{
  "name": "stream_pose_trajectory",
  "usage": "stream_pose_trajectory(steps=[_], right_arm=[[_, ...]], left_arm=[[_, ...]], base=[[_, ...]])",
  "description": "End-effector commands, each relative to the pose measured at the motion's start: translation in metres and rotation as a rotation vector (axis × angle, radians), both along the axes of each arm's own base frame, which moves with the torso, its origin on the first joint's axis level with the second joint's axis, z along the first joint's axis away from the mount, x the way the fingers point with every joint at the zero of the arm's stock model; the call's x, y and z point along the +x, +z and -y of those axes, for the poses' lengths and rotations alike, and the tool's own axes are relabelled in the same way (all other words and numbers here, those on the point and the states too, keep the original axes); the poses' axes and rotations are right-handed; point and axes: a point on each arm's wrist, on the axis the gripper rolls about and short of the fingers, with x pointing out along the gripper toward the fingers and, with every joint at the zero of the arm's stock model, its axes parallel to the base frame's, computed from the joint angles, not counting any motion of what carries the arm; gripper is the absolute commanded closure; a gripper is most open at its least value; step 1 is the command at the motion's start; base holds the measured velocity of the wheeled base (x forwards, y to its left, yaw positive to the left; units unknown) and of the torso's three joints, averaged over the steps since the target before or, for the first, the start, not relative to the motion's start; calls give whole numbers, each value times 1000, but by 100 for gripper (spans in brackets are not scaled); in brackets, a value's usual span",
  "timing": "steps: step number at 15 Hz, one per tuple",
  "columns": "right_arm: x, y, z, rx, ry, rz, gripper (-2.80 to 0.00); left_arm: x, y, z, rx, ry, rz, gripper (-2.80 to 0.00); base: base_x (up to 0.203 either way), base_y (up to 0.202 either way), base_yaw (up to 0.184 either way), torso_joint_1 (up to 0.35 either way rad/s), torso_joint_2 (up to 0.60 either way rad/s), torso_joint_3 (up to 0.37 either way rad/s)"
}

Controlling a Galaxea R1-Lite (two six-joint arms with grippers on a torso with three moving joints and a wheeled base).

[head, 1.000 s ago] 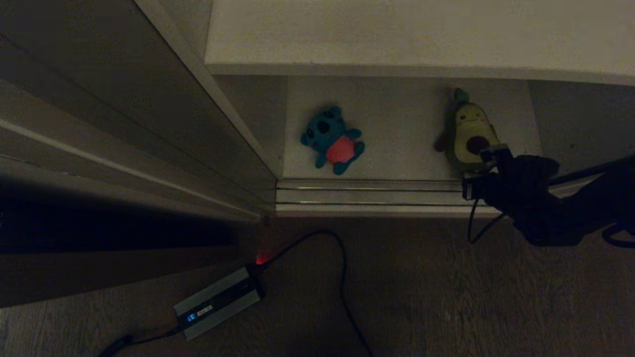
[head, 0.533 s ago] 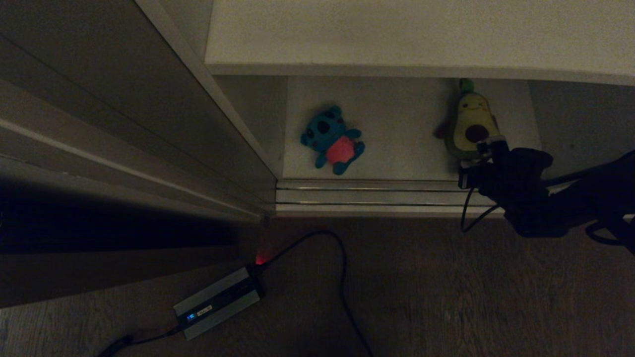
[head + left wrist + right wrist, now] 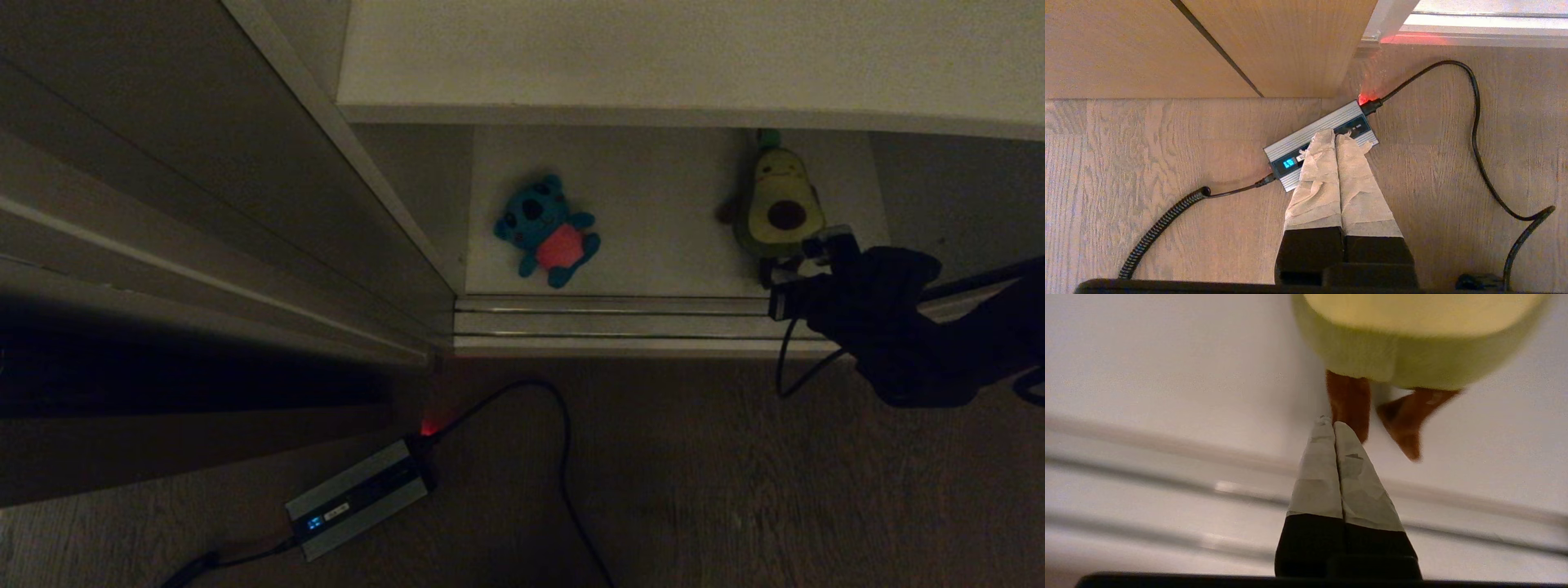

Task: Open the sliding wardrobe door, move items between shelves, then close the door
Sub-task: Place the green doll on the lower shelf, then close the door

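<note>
The sliding wardrobe door point(image 3: 204, 163) stands pushed to the right, leaving the shelves bare. On the lower shelf point(image 3: 653, 180) lie both items: a teal monster point(image 3: 543, 229) at the left and a green avocado point(image 3: 780, 208) at the right. My right arm point(image 3: 882, 318) reaches in from the right. The right gripper point(image 3: 1332, 425) is shut and empty, its tips beside the avocado's brown legs point(image 3: 1349, 402). It is not holding them. The left gripper point(image 3: 1335, 136) hangs shut over the floor, out of the head view.
An upper shelf point(image 3: 694, 49) overhangs the back of the lower one. The ribbed metal floor track point(image 3: 612, 322) runs along the front. A grey box point(image 3: 359, 498) with a black cable point(image 3: 563, 457) lies on the wooden floor at the left.
The avocado has shifted toward the back of the shelf. My right arm went in with it, then drew back toward the track. The teal monster and the door stayed put.
</note>
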Motion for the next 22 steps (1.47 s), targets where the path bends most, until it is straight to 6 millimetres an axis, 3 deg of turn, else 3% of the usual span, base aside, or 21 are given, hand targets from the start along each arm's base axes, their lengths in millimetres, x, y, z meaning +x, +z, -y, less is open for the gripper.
stream_pose_trajectory(steps=[1, 3, 7, 12, 15, 18, 20, 22], right_arm=[[-48, 46, -3, -6, 17, 52, 0], [-87, 60, -6, -12, 54, 33, 0], [-199, 74, -13, -19, 113, -9, 0], [-333, 68, -18, -29, 124, 39, 0], [-402, 51, -20, -29, 115, 51, 0], [-447, 18, -21, -20, 110, 17, 0], [-465, -6, -21, -6, 93, 22, 0], [-468, -40, -20, 14, 62, 11, 0]], left_arm=[[0, 0, 0, 0, 0, 3, 0], [0, 0, 0, 0, 0, 3, 0], [0, 0, 0, 0, 0, 3, 0], [0, 0, 0, 0, 0, 3, 0], [0, 0, 0, 0, 0, 2, 0], [0, 0, 0, 0, 0, 3, 0], [0, 0, 0, 1, 0, 4, 0], [0, 0, 0, 0, 0, 3, 0]], base=[[0, 0, 0, 0, 0, 0], [0, 0, 0, 0, 0, 0], [0, 0, 0, 0, 0, 0], [0, 0, 0, 0, 0, 0], [0, 0, 0, 0, 0, 0], [0, 0, 0, 0, 0, 0], [0, 0, 0, 0, 0, 0], [0, 0, 0, 0, 0, 0]])
